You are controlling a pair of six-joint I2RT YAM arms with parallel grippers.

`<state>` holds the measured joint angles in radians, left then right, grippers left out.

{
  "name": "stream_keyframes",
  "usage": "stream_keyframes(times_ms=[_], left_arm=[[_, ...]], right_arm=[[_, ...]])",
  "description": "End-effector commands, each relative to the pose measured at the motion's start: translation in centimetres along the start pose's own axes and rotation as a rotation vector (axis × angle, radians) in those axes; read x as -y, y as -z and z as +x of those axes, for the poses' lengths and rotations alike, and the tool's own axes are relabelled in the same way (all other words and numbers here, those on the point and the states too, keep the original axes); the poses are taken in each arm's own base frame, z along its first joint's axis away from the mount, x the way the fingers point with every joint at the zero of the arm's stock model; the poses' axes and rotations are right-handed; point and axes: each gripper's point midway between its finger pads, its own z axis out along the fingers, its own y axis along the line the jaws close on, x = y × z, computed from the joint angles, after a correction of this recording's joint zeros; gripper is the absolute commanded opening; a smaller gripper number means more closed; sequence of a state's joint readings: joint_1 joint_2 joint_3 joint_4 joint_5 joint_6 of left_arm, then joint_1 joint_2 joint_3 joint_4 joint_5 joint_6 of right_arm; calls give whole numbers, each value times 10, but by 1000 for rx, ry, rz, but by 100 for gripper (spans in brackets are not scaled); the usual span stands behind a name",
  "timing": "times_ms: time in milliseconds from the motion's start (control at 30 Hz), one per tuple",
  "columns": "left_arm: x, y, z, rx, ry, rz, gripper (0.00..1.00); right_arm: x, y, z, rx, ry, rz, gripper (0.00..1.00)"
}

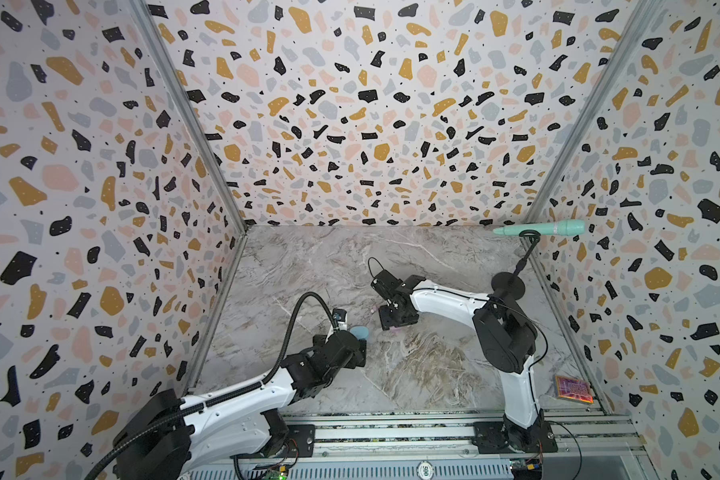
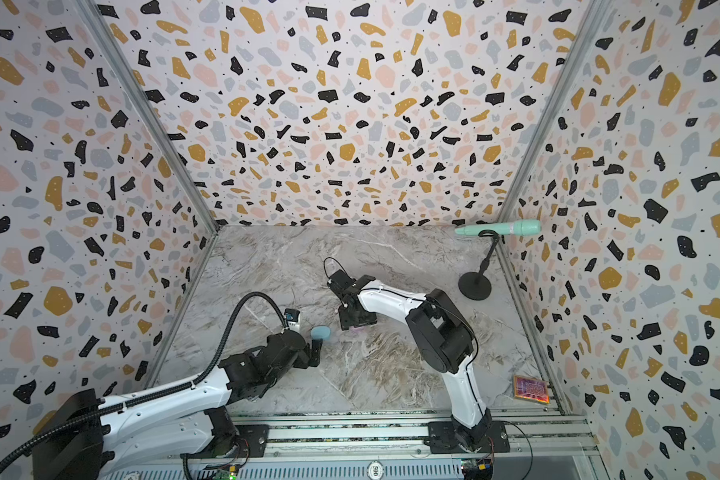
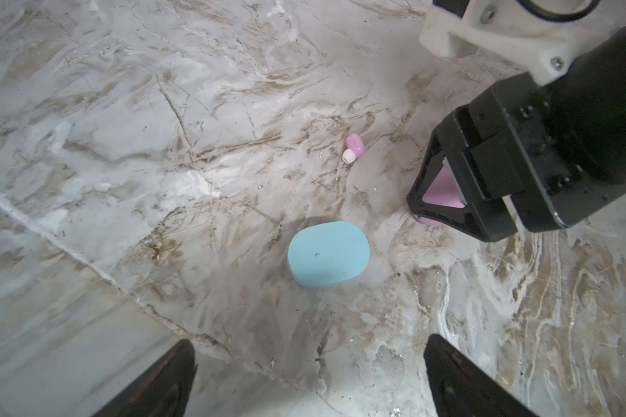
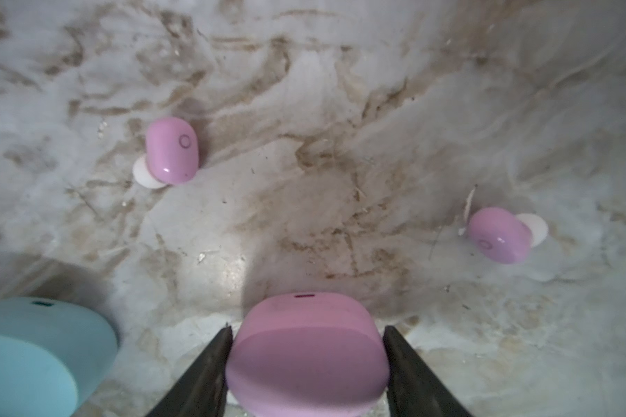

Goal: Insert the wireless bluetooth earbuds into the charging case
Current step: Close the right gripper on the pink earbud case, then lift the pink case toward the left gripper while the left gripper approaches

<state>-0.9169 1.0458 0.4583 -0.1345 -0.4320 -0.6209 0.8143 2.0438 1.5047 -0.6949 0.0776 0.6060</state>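
Judging from table centre, I had bare marble table [image 1: 329, 257] toward 12 o'clock and again at 6, between the arms. The blue case [image 1: 359, 331] lay unobstructed before my left gripper [image 3: 309, 341], whose jaws were spread wide. At its 3 o'clock, my right gripper [image 4: 306, 330], closing on the pink case [image 4: 306, 355], blocked that side. A pink earbud [image 3: 355, 144] lay loose at 1 o'clock. The mic stand [image 1: 508, 284] crowded 2 o'clock, and a small patterned box [image 1: 574, 388] crowded 4.

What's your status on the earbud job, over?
Left gripper open, near blue case. Right gripper closing on closed pink case. Two pink earbuds loose on table. Nothing blocking.
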Motion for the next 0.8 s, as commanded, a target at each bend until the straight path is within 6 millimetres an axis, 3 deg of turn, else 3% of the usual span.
stream_keyframes(times_ms=[0, 200, 300, 367, 567, 767], left_arm=[[4, 1, -10, 30, 0, 5, 100], [6, 1, -14, 34, -2, 5, 100], [7, 2, -16, 39, -1, 7, 100], [8, 3, -18, 43, -2, 8, 100], [11, 8, -27, 62, -8, 20, 100], [26, 19, -40, 110, 3, 113, 100]], right_arm=[[4, 5, 2, 2, -19, 5, 63], [4, 13, -2, 22, -24, -3, 57], [5, 18, -2, 32, -28, -10, 48], [5, 22, -3, 43, -32, -17, 33], [5, 38, -3, 85, -46, -49, 1], [4, 58, -3, 135, -49, -106, 0]])
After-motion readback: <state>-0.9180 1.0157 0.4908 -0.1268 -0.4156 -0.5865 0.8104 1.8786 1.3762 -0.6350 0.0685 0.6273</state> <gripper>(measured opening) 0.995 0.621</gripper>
